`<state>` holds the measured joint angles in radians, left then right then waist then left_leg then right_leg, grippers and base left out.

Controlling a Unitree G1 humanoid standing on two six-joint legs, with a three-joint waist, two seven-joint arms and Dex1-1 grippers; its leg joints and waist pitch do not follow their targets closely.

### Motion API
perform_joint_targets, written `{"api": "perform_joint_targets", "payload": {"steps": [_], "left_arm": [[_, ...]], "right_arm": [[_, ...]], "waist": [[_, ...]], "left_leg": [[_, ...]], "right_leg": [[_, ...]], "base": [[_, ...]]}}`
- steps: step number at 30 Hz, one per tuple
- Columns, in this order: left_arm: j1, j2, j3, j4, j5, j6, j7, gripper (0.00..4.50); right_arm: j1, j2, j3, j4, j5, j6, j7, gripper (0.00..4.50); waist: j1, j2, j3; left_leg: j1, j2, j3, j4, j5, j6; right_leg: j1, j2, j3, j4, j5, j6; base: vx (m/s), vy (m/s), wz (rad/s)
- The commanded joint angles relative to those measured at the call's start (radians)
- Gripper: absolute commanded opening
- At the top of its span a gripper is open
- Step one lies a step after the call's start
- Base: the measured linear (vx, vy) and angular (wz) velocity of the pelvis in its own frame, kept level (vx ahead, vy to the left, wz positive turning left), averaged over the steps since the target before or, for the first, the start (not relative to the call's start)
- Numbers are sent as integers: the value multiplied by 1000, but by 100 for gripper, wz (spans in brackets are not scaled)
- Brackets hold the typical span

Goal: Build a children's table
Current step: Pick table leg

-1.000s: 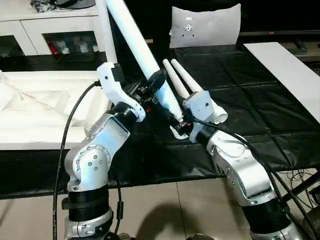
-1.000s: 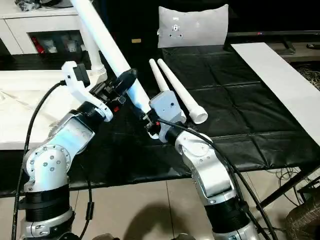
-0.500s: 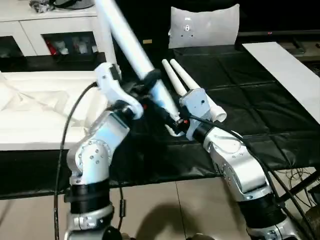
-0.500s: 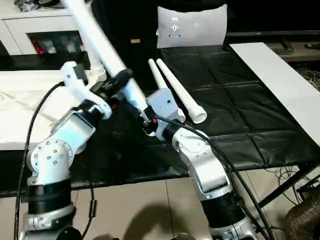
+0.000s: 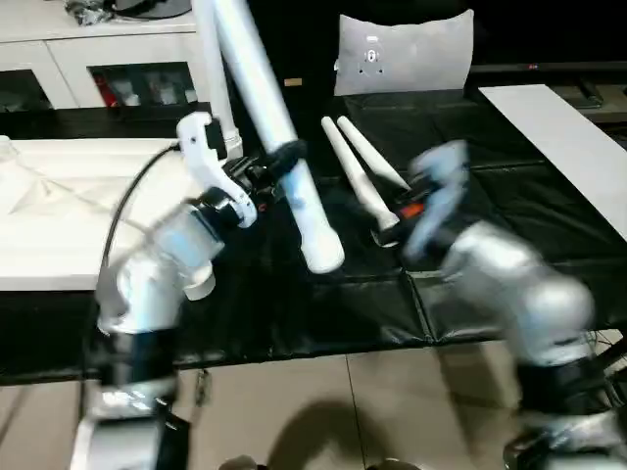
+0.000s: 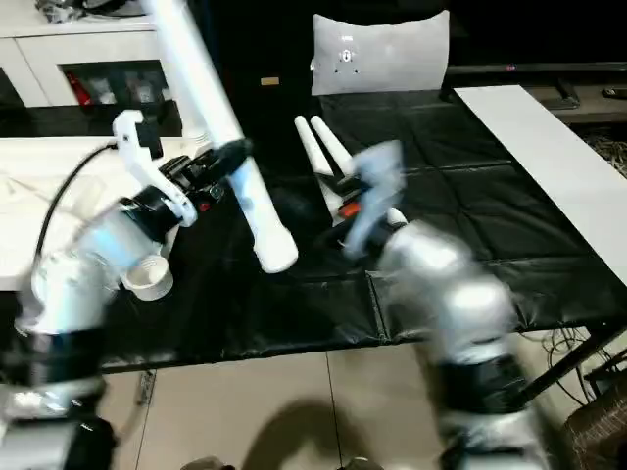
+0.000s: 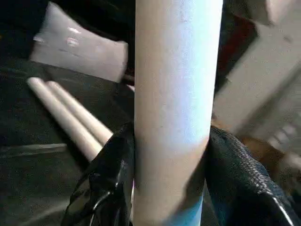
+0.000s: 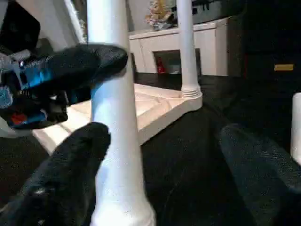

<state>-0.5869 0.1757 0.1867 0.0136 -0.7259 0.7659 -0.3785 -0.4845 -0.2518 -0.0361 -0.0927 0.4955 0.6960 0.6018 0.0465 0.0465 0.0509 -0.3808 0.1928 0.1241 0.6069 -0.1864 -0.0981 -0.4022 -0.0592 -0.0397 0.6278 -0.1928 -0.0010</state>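
Left gripper [image 5: 279, 166] remains clamped on a white table leg [image 5: 279, 127], held steeply tilted above the black mat [image 5: 509, 225]. The right gripper [image 8: 160, 160], closed at the leg's wide end a second ago, has let go and pulled back right; its fingers [image 8: 75, 165] stand wide apart. Two loose legs [image 5: 358, 166] lie centre. The upturned tabletop [image 5: 59, 206] sits left with one leg fitted [image 8: 187, 47].
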Motion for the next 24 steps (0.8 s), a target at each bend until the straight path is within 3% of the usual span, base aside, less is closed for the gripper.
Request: {"api": "perform_joint_targets", "payload": {"steps": [1, 2, 3, 6, 11, 17, 24], "left_arm": [[-25, 49, -30, 0, -34, 39, -109, 184], [-32, 76, -36, 1, -53, 58, -161, 184], [-36, 90, -42, -1, -62, 65, -194, 184], [-46, 123, -62, -17, -96, 89, -293, 184], [-56, 149, -113, -74, -153, 116, -448, 184], [-67, 153, -146, -84, -165, 115, -522, 184], [-74, 177, -161, -65, -146, 101, -572, 184]], "right_arm": [[-19, -32, -9, 0, 81, 84, 85, 441], [-23, -60, -4, -9, 113, 112, 136, 447], [-24, -78, 3, -15, 128, 126, 169, 447], [-27, -123, 31, -32, 166, 172, 251, 450], [-28, -159, 85, -47, 186, 208, 323, 450], [-35, -169, 123, -37, 194, 233, 355, 397], [-35, -186, 133, -38, 207, 251, 383, 351]], "waist": [[5, 5, -69], [7, 6, -71], [7, -1, -72], [12, 0, -71], [19, -5, -69], [19, -11, -65], [19, -10, -67]], "left_leg": [[9, 0, 18, -62, -134, 6], [8, 1, 17, -61, -128, 7], [7, 2, 19, -61, -118, 11], [7, 4, 21, -59, -106, 19], [7, 6, 22, -62, -126, 10], [5, 6, 25, -63, -132, 5], [5, 4, 24, -63, -116, 4]], "right_leg": [[66, -42, 31, -75, -113, -196], [67, -43, 30, -72, -100, -203], [69, -42, 30, -71, -83, -209], [68, -45, 30, -68, -68, -227], [67, -49, 31, -72, -143, -223], [64, -49, 31, -77, -192, -205], [63, -46, 31, -78, -188, -191]], "base": [[0, 0, 0], [0, 0, 0], [0, 0, 0], [0, 0, 0], [0, 0, 0], [0, 0, 0], [0, 0, 0]]}}
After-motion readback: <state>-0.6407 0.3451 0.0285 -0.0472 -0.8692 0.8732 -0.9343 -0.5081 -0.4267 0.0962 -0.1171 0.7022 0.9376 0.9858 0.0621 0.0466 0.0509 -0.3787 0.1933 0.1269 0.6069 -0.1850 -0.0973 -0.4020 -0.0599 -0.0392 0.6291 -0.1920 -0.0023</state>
